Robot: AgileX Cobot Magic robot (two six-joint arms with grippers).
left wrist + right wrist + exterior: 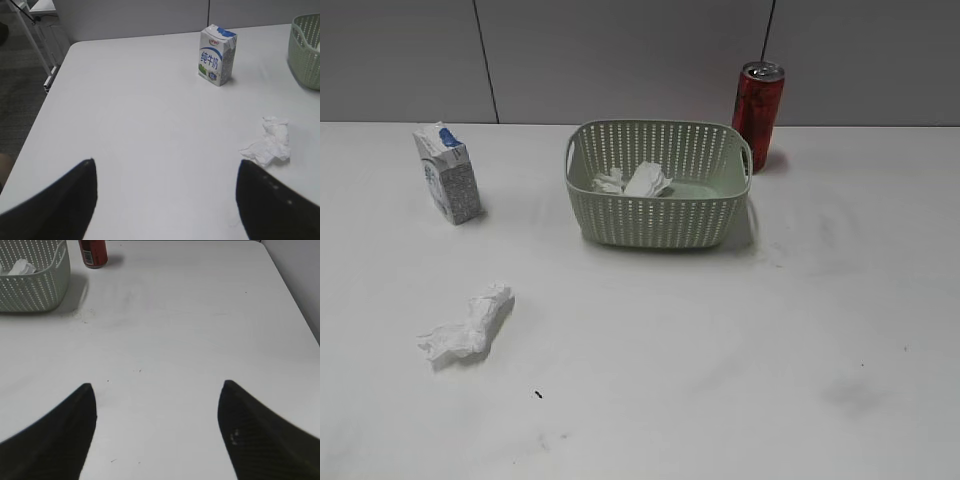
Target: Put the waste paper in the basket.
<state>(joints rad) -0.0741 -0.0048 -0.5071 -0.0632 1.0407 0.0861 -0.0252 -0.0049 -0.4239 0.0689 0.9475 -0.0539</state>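
Two grippers show only in their own wrist views; neither arm appears in the exterior view. Starting at the left of the white table, a small carton with blue print stands upright at about ten o'clock from the table's middle. In the left wrist view the same carton sits at one o'clock from the left gripper, well apart from it. Below the carton, at about eight o'clock from the table's middle, lies the waste paper, a long twisted white wad resting flat on the bare surface, well apart from everything else. The left wrist view shows that wad at about two o'clock from the left gripper, whose two dark fingers are spread wide with nothing between them but table.

Further right stands the basket, pale green with perforated walls, at twelve o'clock from the table's middle. Two small tissue wads lie inside it, side by side. At the basket's one o'clock, just beside its back right corner, a tall red can stands upright.

The right gripper is likewise spread wide and empty over bare table, with the basket and can at about eleven o'clock, well apart.
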